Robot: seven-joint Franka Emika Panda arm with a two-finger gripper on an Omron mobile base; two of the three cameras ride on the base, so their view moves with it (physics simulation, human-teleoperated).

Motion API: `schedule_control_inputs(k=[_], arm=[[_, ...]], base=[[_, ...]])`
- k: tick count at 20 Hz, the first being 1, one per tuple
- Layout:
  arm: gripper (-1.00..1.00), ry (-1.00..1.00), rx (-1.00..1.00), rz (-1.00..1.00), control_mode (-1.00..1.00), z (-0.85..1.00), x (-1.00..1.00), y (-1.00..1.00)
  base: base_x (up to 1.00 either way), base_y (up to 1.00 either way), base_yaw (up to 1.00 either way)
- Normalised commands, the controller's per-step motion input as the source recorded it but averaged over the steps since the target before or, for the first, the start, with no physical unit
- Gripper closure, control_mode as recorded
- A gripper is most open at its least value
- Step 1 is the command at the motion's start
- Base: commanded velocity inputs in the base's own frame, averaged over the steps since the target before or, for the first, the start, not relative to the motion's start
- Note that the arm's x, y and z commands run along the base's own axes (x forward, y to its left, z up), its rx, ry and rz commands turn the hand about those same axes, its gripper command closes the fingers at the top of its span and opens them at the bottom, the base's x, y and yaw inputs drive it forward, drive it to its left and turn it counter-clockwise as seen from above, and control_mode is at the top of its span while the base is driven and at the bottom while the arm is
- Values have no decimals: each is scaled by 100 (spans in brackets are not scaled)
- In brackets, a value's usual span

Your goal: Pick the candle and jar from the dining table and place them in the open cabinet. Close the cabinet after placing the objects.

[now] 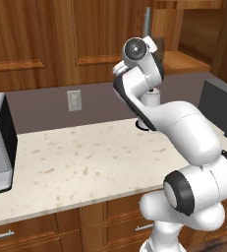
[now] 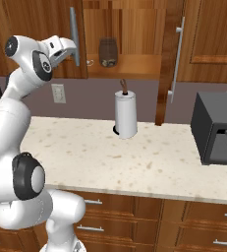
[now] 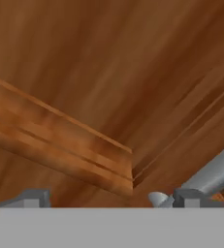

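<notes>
The cabinet [image 2: 129, 34] is warm brown panelled wood with two long silver bar handles in the right base view, its doors open on a smooth wooden shelf where one upright dark brown jar [image 2: 108, 52] with a flat top stands. Below it one cream speckled stone desk [image 2: 149, 162] carries one tall white paper-towel roll [image 2: 126, 114] on a dark spindle and one dark grey boxy appliance [image 2: 218, 129]. The end effector [image 2: 68, 49] sits against the left door by its handle [image 2: 74, 35], and in the hand view its light grey fingertips [image 3: 33, 197] appear spread wide, holding nothing, though little of them shows.
</notes>
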Motion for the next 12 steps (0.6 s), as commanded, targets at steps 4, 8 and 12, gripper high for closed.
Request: schedule_control_inputs(k=[4,8,12], arm=[[-100,-12,9,0,-100,59,-99,-3],[-100,-12,12,0,-100,46,-96,-1],[-100,-7,18,-1,-100,22,-81,-27]], base=[[0,0,0],[0,0,0],[0,0,0]])
